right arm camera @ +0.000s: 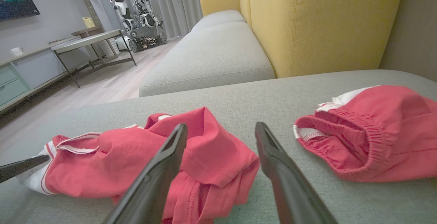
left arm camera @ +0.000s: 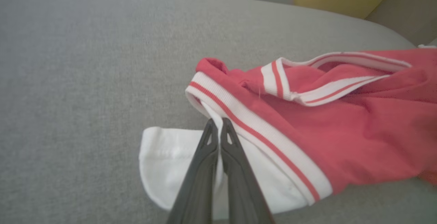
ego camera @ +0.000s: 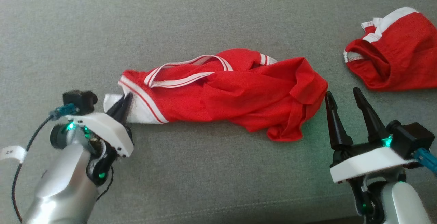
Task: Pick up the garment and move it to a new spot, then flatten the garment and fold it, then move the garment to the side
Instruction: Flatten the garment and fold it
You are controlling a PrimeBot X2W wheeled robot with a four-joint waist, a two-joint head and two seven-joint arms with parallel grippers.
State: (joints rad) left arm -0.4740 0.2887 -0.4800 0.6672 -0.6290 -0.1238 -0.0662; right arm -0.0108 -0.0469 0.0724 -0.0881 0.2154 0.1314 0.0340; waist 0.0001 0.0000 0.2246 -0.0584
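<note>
A crumpled red garment (ego camera: 232, 94) with white striped trim lies across the middle of the grey cushion (ego camera: 205, 176). My left gripper (ego camera: 125, 101) is at its left end, shut on the white sleeve edge. In the left wrist view the two dark fingers (left arm camera: 205, 162) press together on that white cloth of the garment (left arm camera: 341, 131). My right gripper (ego camera: 343, 96) stands open just off the garment's right end, nothing between its fingers. In the right wrist view the right gripper (right arm camera: 222, 131) frames the bunched right end of the garment (right arm camera: 211, 162).
A second red piece of clothing (ego camera: 396, 53) with a red elastic waistband lies at the far right of the cushion, also seen as red shorts (right arm camera: 375, 131). A yellow sofa back (right arm camera: 324, 22) rises behind. Bare grey cushion stretches in front and at the left.
</note>
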